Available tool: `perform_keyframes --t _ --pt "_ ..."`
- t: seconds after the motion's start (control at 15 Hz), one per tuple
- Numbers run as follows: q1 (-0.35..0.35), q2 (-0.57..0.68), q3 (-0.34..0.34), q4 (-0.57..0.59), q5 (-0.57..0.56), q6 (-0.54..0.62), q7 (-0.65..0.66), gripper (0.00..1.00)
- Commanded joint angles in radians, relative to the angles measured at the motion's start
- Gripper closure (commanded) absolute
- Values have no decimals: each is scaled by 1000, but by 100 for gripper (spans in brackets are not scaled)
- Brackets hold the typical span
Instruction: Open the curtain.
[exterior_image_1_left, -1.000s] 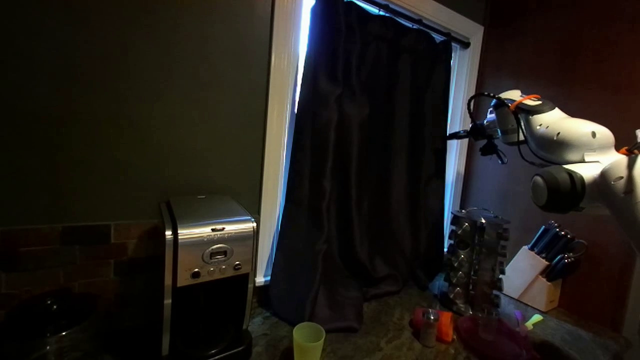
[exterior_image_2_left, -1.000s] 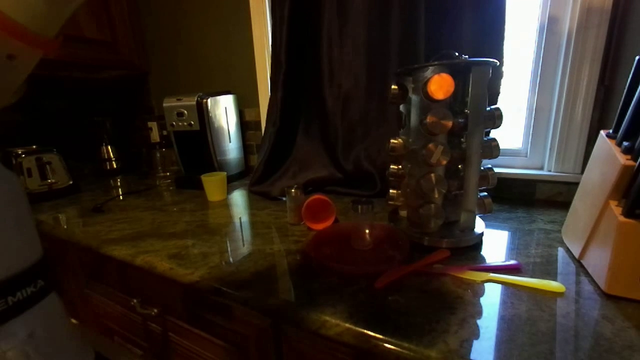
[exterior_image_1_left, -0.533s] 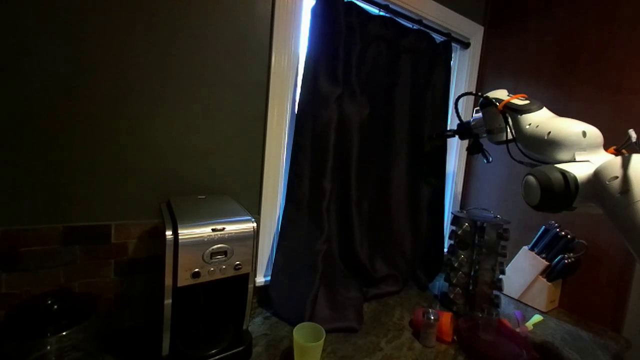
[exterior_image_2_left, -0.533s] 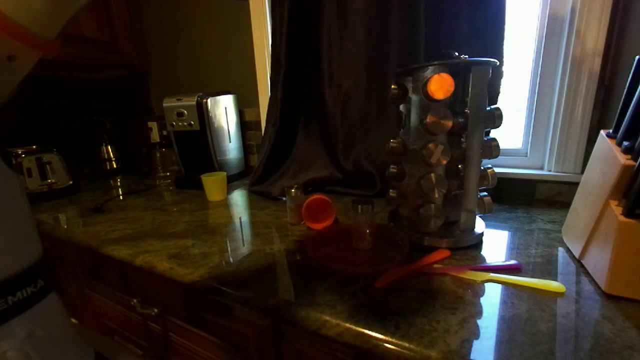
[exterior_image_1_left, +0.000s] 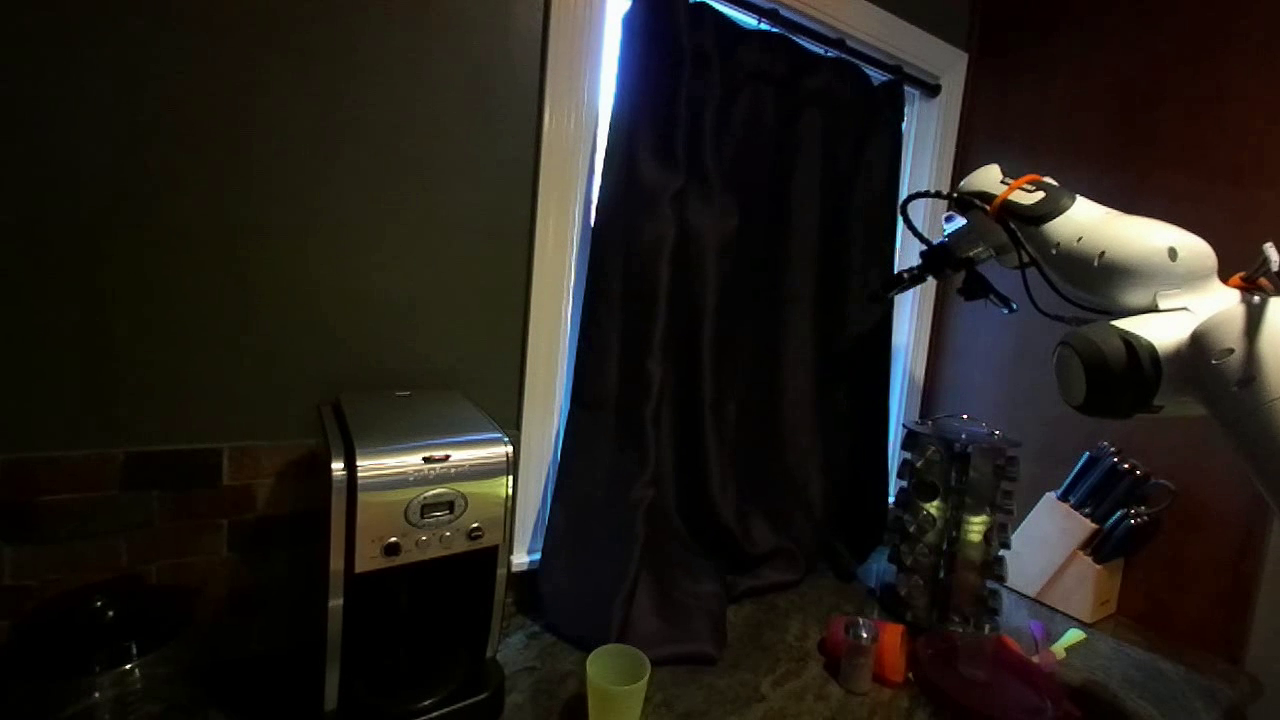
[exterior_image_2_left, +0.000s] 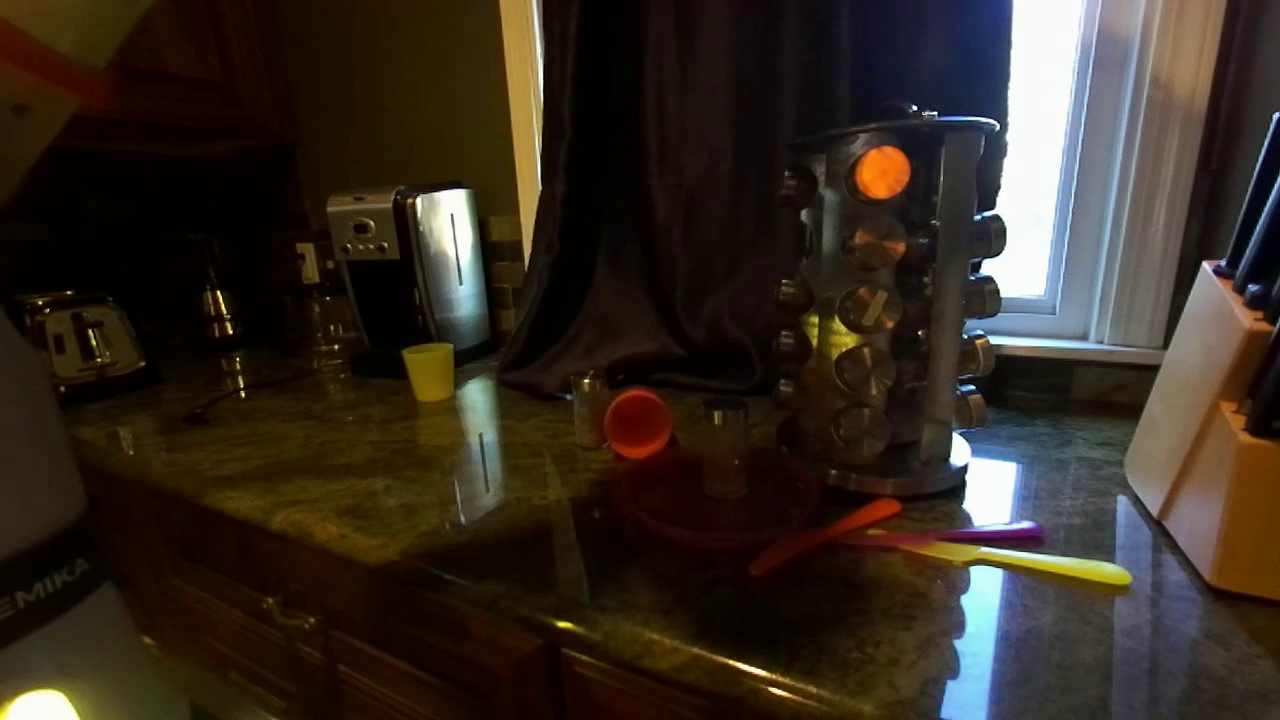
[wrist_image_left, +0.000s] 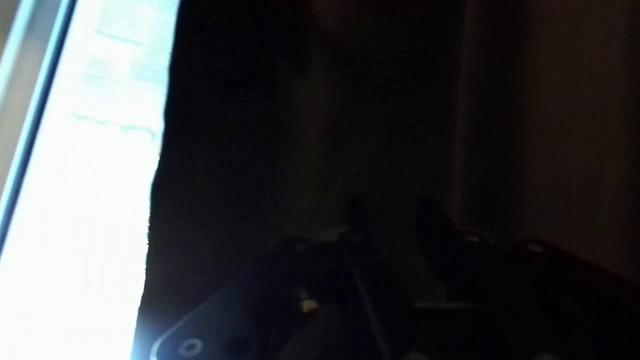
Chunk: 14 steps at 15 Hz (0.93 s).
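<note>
Both exterior views: dim overall. Principal light is daylight at the window (exterior_image_2_left: 1045, 150), washed out to white beside the curtain (exterior_image_1_left: 750, 350), which is backlit and near black, folds faintly legible. In an exterior view the robot arm (exterior_image_1_left: 1130, 255) is clearly lit along its upper side. Glare noted on the polished countertop (exterior_image_2_left: 380, 490) and the coffee maker (exterior_image_2_left: 455, 260); yellow glow low on the pale robot housing (exterior_image_2_left: 60, 650). Toaster (exterior_image_2_left: 90, 340) in deep shadow. Wrist view: window overexposed at left; gripper (wrist_image_left: 392, 205) barely separable from blurred, underexposed fabric.
</note>
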Motion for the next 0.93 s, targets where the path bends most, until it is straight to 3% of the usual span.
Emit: perform_keyframes --t 0.0,0.27,0.33,0.4,0.47,0.6,0.87 --pt "-7 -30 -79 5 -109 -97 77 35" --pt "-45 -26 -74 24 -89 -143 47 5" --pt "-56 -22 -54 25 -59 -129 35 1" --pt "-34 -8 -84 33 -88 -59 70 0" --pt "-36 -31 -74 1 -81 -92 50 7" --pt "-34 -28 -76 1 -82 -69 51 0" --pt "-33 -15 -72 6 -70 -32 61 0"
